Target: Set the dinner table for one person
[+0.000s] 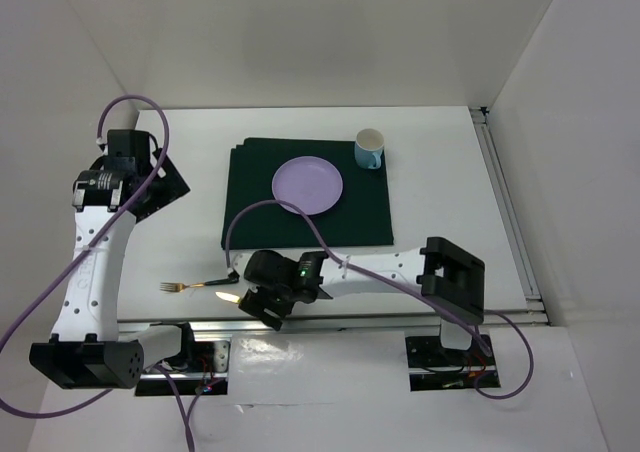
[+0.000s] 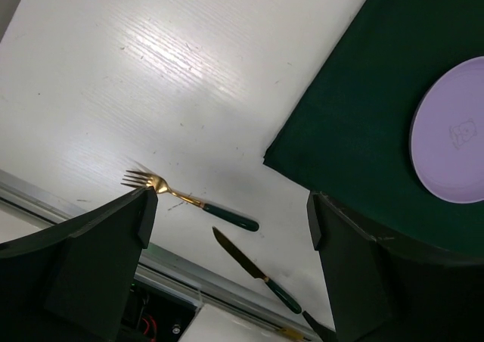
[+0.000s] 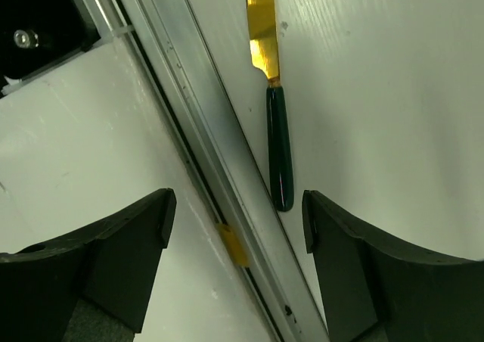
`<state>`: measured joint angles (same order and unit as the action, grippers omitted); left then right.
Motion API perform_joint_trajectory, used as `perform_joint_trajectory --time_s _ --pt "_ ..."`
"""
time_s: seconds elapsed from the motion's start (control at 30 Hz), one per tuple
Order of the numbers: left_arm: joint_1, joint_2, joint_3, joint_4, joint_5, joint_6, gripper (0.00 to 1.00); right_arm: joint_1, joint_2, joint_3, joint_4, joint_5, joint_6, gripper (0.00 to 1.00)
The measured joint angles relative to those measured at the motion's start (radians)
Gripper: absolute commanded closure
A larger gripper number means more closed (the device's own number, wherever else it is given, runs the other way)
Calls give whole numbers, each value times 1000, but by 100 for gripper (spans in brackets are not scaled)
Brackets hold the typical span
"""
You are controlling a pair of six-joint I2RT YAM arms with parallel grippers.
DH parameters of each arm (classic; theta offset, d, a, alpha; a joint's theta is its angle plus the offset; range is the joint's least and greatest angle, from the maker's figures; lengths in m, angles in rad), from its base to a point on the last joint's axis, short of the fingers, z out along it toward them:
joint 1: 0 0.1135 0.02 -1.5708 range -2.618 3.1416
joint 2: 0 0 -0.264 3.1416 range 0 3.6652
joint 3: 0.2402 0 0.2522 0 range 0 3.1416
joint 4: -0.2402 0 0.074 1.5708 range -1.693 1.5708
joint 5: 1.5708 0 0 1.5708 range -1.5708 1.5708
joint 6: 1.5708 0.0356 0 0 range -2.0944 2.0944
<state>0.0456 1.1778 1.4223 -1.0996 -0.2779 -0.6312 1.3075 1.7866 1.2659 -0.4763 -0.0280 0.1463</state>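
Tabletop first: the dinner table [image 1: 440, 202] is the broad white slab spread under both arms, with a metal rail [image 1: 400, 317] running along its near edge. A dark green mat [image 1: 365, 217] lies flat on its middle, and on the mat sits a lilac plate [image 1: 308, 185], set toward the far side. A pale blue cup [image 1: 370, 149] stands upright at the mat's far right corner, near the plate but not touching it. Off the mat's near left corner, on bare white, lie a fork [image 1: 195, 287] and a knife [image 1: 228, 297] (both gold with dark green handles). The fork is further left and the knife is just beside the rail; the two are close but apart. The right gripper [image 3: 236, 206] hangs low over the knife with its fingers spread wide and nothing between them but air. From its own wrist camera the butt of the knife handle lies flat on the table in the gap, nearer one finger than the other; whether the fingers reach the surface I cannot tell. The left gripper [image 2: 231, 206] is raised above the table to the left of the mat, also spread wide and holding nothing, looking down on the fork, the knife and the mat's edge.
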Motion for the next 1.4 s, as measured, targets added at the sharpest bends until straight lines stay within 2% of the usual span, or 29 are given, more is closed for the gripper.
perform_joint_trajectory --time_s 0.13,0.5,0.63,0.67,0.77,0.8,0.87,1.0,1.2,1.4 --pt "0 1 -2 1 22 0 0 1 43 0 54 9 -14 22" --pt "0 1 -18 0 41 0 0 1 162 5 138 94 -34 41" --pt "0 1 -18 0 43 0 0 1 168 8 153 110 -33 57" --pt "0 1 -18 0 43 0 0 1 169 8 154 113 -32 67" --pt "0 1 -18 0 44 0 0 1 170 8 158 126 -32 83" --pt "0 0 -20 1 44 0 0 1 170 8 158 133 -30 93" --pt "0 0 -29 3 44 -1 0 2 168 8 157 147 -29 100" --pt "24 12 -83 4 74 -9 0 2 151 -5 142 183 -25 100" --pt "47 35 -251 38 163 -52 5 2 8 -76 36 245 8 100" --pt "48 35 -277 45 168 -87 5 -58 -174 -89 -111 319 157 100"
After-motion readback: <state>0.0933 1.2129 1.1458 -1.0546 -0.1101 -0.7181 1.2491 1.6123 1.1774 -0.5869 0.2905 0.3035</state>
